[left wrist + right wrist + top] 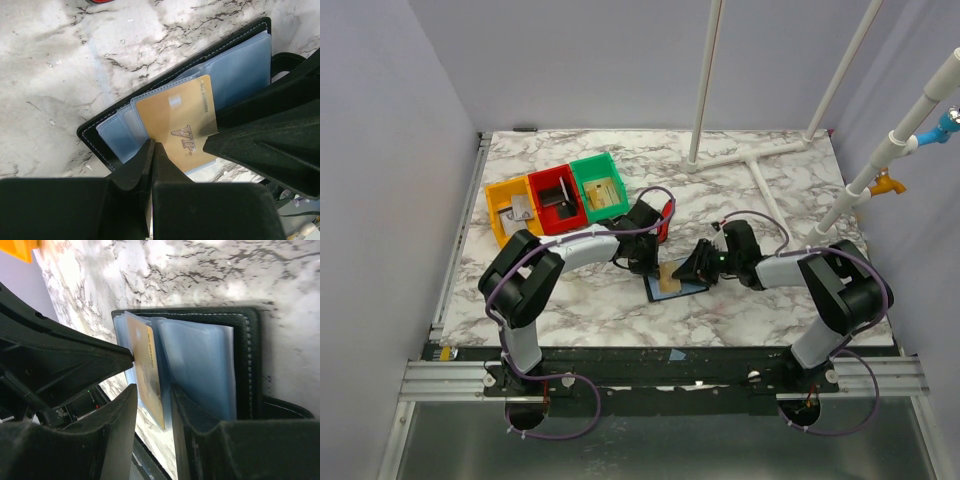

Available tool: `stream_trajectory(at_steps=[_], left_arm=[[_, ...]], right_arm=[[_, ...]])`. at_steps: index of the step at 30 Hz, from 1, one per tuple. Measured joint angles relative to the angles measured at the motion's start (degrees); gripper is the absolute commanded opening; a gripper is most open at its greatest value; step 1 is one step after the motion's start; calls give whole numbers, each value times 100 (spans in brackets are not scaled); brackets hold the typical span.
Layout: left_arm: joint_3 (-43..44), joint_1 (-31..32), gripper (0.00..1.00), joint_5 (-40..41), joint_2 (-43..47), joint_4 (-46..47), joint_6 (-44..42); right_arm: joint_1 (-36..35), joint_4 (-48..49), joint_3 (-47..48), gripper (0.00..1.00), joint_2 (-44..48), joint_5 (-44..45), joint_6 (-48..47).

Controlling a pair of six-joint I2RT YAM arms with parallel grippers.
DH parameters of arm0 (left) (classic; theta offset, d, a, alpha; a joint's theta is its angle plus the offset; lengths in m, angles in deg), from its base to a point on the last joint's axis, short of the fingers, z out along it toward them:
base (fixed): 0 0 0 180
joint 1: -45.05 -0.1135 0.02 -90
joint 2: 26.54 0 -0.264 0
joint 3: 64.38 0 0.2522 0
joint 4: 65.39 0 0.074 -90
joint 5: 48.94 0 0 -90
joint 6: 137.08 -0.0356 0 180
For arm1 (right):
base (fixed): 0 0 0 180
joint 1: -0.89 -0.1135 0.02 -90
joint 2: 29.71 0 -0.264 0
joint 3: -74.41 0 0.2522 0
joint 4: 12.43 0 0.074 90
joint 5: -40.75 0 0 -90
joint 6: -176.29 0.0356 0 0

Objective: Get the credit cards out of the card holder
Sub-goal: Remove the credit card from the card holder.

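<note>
The black card holder [658,293] lies open on the marble, its bluish-grey pockets [240,70] facing up. A tan-gold credit card [180,117] marked VIP sticks partway out of a pocket. My left gripper [152,145] is shut, its tips pinching the sleeve at the card's edge [653,262]. My right gripper [152,390] reaches in from the other side [692,270]. It is open, its fingers straddling the card's free end [150,375]. One finger [192,415] lies against the clear sleeve. A gap shows between the other finger and the card.
Orange [512,208], red [556,198] and green [600,186] bins stand in a row at the back left. A red-and-black tool [666,215] lies just behind the left gripper. A white pipe frame [750,155] stands at the back right.
</note>
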Motion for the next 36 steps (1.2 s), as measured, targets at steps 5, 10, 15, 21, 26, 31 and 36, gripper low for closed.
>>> stream_trajectory(at_steps=[5, 10, 15, 21, 26, 31, 36], left_arm=[[7, 2, 0, -15, -31, 20, 4], [66, 4, 0, -26, -81, 15, 4], [74, 4, 0, -31, -92, 9, 4], [74, 4, 0, -35, -94, 11, 4], [76, 4, 0, -35, -94, 11, 4], [85, 4, 0, -37, -105, 4, 4], [90, 4, 0, -37, -105, -4, 4]], right_arm=[[179, 304, -177, 31, -35, -232, 107], [223, 566, -282, 23, -109, -374, 232], [280, 852, -337, 17, -275, -522, 367], [352, 1093, -437, 16, -321, -605, 501], [409, 1263, -498, 15, -334, -686, 588], [442, 1440, -553, 15, -352, -756, 682], [448, 1593, -557, 14, -426, -841, 713]])
